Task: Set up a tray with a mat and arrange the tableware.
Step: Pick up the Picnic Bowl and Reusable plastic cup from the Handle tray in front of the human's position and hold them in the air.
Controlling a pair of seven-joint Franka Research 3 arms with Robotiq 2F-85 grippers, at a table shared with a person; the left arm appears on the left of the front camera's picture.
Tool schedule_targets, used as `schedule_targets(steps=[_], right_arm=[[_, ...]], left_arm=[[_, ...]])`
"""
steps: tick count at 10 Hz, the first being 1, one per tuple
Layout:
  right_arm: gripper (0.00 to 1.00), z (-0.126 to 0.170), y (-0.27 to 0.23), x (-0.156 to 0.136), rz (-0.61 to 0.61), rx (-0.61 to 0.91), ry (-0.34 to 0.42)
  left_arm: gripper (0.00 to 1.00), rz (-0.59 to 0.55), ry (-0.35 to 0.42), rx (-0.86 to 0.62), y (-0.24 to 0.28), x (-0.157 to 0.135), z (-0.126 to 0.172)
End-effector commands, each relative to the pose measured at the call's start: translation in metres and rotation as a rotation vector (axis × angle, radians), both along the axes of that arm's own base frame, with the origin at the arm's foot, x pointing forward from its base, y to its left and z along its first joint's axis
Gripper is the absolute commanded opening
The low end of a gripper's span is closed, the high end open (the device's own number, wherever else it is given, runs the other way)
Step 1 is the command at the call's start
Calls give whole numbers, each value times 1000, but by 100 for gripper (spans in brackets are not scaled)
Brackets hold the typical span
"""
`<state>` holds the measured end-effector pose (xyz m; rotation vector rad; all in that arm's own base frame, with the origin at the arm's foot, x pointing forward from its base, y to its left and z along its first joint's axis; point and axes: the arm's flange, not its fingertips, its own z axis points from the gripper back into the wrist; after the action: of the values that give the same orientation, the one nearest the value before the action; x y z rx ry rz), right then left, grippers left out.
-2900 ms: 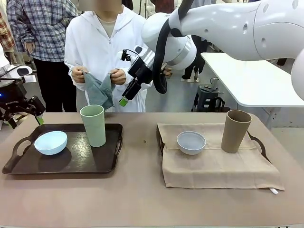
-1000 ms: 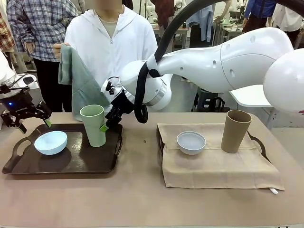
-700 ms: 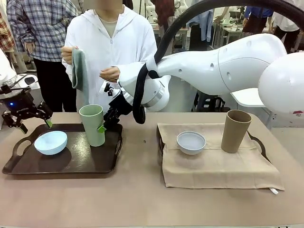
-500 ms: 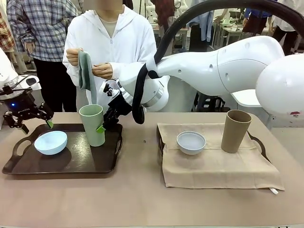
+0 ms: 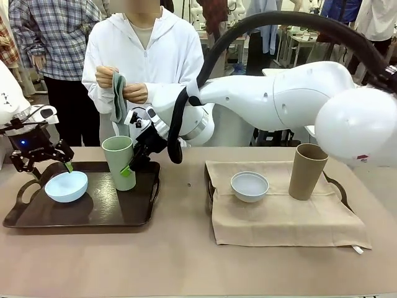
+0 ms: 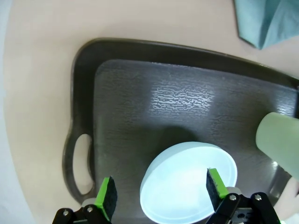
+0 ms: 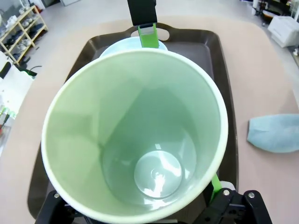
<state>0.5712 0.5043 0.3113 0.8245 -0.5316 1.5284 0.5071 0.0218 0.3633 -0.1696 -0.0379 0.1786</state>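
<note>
- The left fingers [image 5: 54, 155] are spread open and hold nothing. They hang just above the blue bowl [image 5: 66, 186].
- In the left wrist view the two green pads [image 6: 106, 203] stand wide apart. The bowl lies below them, nearer one pad than the other.
- The blue bowl sits on the left part of a dark tray [image 5: 87, 214], which lies bare on the left of the bench [image 5: 186, 261].
- The right arm reaches across the middle. The right fingers [image 5: 128, 166] are open around the green tumbler [image 5: 119, 162], low on its side.
- The tumbler stands on the far right part of the dark tray, leaning slightly. Its base touches the tray.
- In the right wrist view the tumbler's open mouth sits between the fingers, and it is empty inside.
- On the right of the bench a tan mat [image 5: 285, 220] covers a second tray [image 5: 340, 189].
- The white bowl [image 5: 249, 186] rests near the mat's far left, and the brown tumbler [image 5: 307, 172] stands upright at its far right, well apart from the bowl.
- The person at the far side holds a bunched teal cloth [image 5: 118, 99] in both hands, above the green tumbler.
</note>
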Motion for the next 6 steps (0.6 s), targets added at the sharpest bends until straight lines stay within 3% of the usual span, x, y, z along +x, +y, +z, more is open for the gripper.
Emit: schedule_targets(steps=[1, 6], right_arm=[[100, 0, 17, 22, 19, -35, 25], [100, -11, 29, 37, 48, -41, 94]], left_arm=[[100, -10, 50, 36, -8, 4, 0], [100, -9, 31, 137, -13, -15, -6]])
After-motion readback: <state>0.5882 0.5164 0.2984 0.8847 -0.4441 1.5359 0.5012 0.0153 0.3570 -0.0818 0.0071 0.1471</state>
